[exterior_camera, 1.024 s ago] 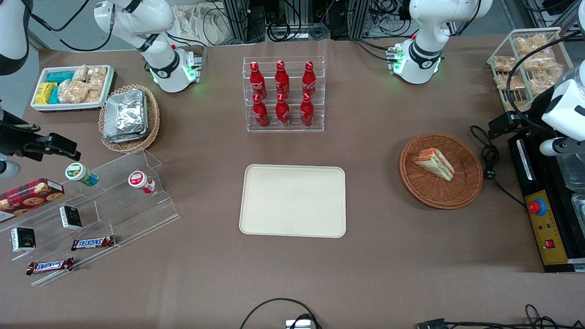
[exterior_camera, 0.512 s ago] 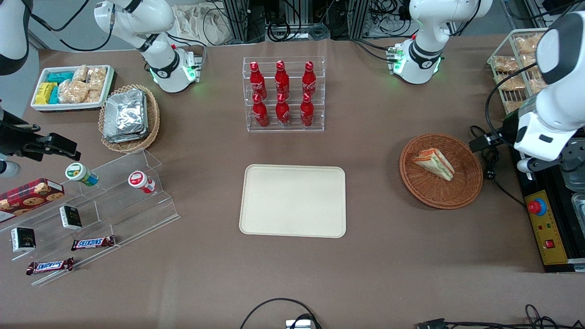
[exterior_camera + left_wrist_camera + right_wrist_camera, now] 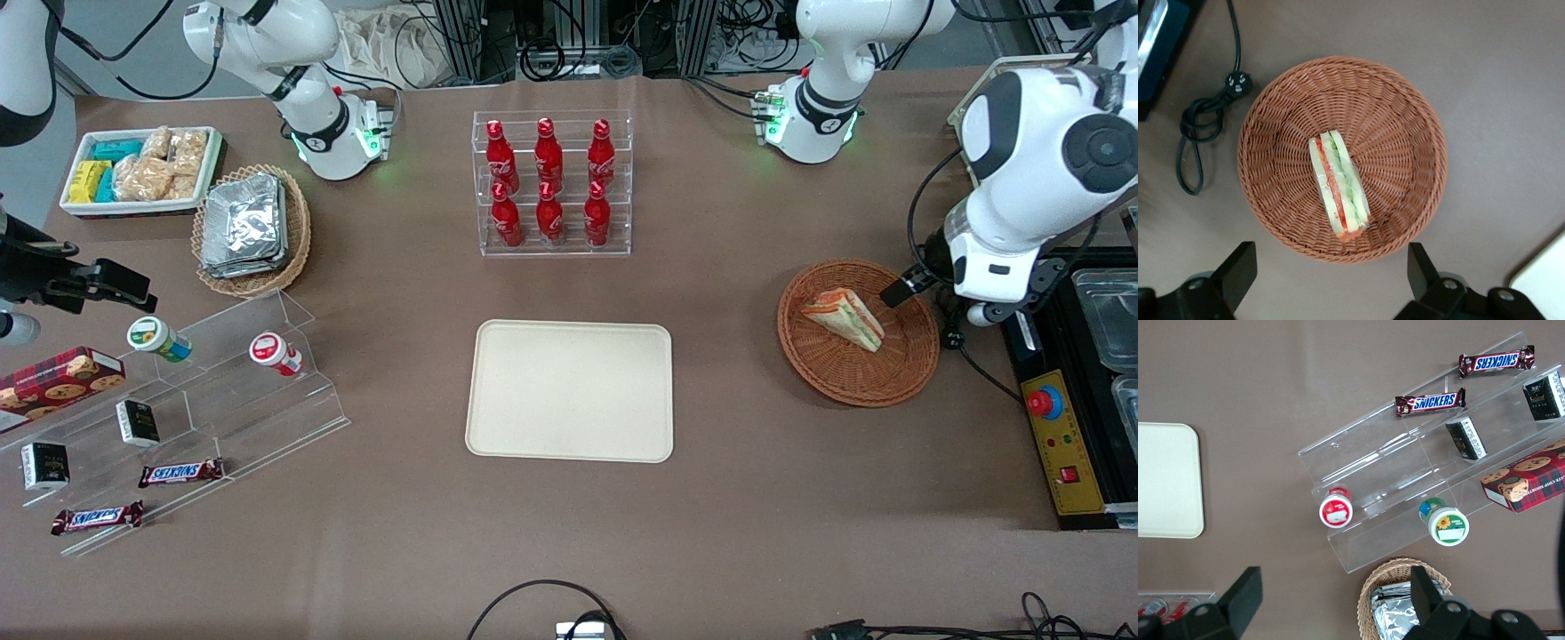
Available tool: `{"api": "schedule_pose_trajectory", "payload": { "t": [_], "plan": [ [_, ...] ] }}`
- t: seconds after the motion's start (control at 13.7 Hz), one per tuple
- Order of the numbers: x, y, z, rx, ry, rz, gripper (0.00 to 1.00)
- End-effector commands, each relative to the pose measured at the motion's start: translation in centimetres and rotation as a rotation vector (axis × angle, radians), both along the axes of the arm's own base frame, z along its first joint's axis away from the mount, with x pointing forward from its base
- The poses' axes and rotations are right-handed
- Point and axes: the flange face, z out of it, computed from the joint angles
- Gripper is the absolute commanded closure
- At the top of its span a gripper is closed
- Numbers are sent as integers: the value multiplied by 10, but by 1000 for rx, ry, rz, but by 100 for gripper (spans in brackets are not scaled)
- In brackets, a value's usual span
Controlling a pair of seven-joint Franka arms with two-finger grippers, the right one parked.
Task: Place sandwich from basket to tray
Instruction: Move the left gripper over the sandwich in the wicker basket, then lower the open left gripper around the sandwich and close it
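Two Snickers bars [image 3: 180,472] | jaws wide, gripper [image 3: 1331,273] above basket [image 3: 1411,133]

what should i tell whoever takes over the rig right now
Gripper: open, holding nothing, hovering above the basket, not touching it.
Sandwich: lying in the basket, untouched.
Tray: bare, mid-table, beside the basket toward the parked arm's end.
Done: approach only.
Left: descend, grip the sandwich, lift it, carry it to the tray, release.
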Motion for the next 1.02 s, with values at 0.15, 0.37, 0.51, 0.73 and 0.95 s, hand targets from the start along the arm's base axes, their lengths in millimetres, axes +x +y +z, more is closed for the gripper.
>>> {"api": "schedule_pose_trajectory", "payload": {
  "t": [0.15, 0.37, 0.51, 0.73, 0.95],
  "plan": [
    [-15, 6, -36, 3, -61, 174, 0],
    [-19, 1, -73, 2, -79, 260, 0],
    [-27, 1, -92, -4, -104, 268, 0],
    [-29, 1, -116, -7, -104, 296, 0],
    [-29, -5, -131, -12, -116, 327, 0]
  ]
}}
